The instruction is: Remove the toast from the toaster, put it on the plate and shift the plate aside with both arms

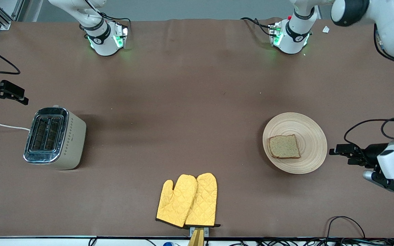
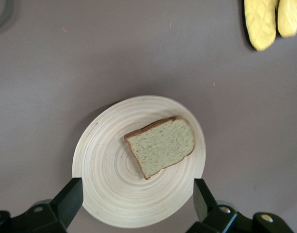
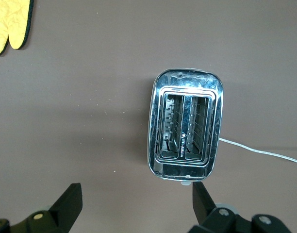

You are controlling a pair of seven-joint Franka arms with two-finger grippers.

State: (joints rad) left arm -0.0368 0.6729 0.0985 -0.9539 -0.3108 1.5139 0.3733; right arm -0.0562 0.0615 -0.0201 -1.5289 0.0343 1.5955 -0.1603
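A light brown toast slice [image 1: 284, 146] lies flat on the round beige wooden plate [image 1: 308, 131], off-centre.

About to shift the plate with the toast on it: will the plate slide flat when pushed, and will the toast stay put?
The plate looks flat and shallow, so it will probably slide on the brown cloth rather than tip. Its smooth ringed wood and low rim suggest the toast, lying loose and off-centre, could skid under a quick push. The wood looks stiff, so an edge grip likely won't bend it.

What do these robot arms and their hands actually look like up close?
Two white jointed arms with black bands rise from round white bases lit green. Each ends in a black two-fingered hand: the left hand trails looping black cables, and so does the right hand.
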